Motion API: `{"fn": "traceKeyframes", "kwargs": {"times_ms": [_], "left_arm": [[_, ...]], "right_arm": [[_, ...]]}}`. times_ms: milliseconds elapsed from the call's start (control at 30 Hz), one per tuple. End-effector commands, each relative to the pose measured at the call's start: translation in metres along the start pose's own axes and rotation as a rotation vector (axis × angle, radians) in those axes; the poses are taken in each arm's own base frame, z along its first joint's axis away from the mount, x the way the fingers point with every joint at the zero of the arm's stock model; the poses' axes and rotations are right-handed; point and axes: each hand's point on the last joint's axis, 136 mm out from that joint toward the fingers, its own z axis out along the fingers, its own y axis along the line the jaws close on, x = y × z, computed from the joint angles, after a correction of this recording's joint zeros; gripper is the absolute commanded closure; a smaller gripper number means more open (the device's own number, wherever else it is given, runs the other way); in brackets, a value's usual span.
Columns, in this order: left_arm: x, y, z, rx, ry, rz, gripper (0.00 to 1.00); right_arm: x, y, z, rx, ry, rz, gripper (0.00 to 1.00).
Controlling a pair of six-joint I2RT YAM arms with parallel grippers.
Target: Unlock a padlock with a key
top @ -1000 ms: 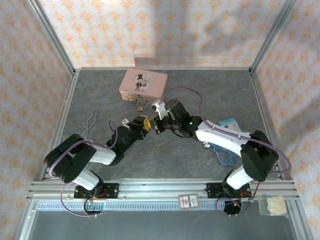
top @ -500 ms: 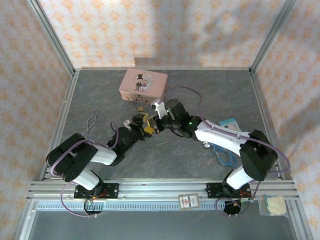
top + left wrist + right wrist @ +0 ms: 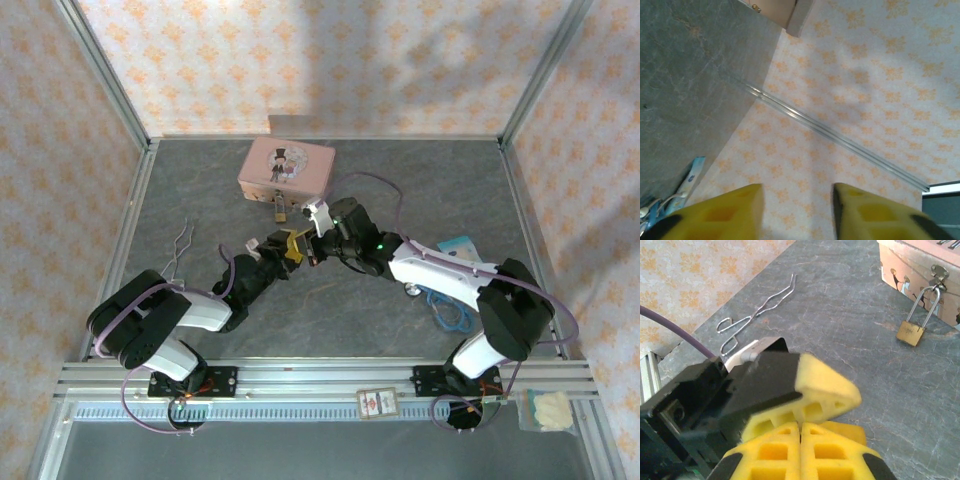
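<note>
Yellow fingers of the left gripper stand spread, nothing between them; the right gripper is pressed together — farther back, the padlock hangs from the pink tin, brass body resting on the table.

The top camera looked steeply down on the whole table. The left wrist faced up at a wall. The right, low and near, shared tin and padlock with top.
</note>
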Motion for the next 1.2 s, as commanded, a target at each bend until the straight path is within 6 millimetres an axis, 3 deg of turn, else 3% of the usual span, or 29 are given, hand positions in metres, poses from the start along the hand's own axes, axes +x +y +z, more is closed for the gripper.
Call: {"fn": "traceKeyframes", "kwargs": {"times_ms": [0,133,233,400,467,633,800,1167], "left_arm": [[0.014,-0.021,-0.002,0.089,0.054,-0.097,0.78],[0.015,-0.022,0.001,0.095,0.067,-0.100,1.00],[0.015,-0.022,0.002,0.100,0.069,-0.090,1.00],[0.018,-0.034,0.013,0.120,0.080,0.162,1.00],[0.022,-0.037,0.020,0.114,0.090,0.304,1.00],[0.045,-0.051,0.032,0.124,0.151,0.603,1.00],[0.058,-0.062,0.032,0.124,0.172,0.791,1.00],[0.078,-0.061,0.025,0.161,0.243,0.850,1.00]], "right_arm": [[0.003,-0.004,-0.004,0.019,0.003,0.008,1.00],[0.001,-0.002,-0.006,0.018,-0.002,0.004,1.00],[-0.004,0.000,-0.012,0.017,-0.018,0.007,1.00],[-0.022,-0.009,-0.036,0.027,-0.108,0.091,0.63],[-0.027,-0.011,-0.046,-0.017,-0.136,0.148,0.56],[-0.023,-0.014,-0.059,-0.129,-0.153,0.262,0.54],[-0.021,-0.012,-0.072,-0.245,-0.204,0.323,0.54],[-0.023,0.005,-0.077,-0.414,-0.232,0.353,0.62]]}}
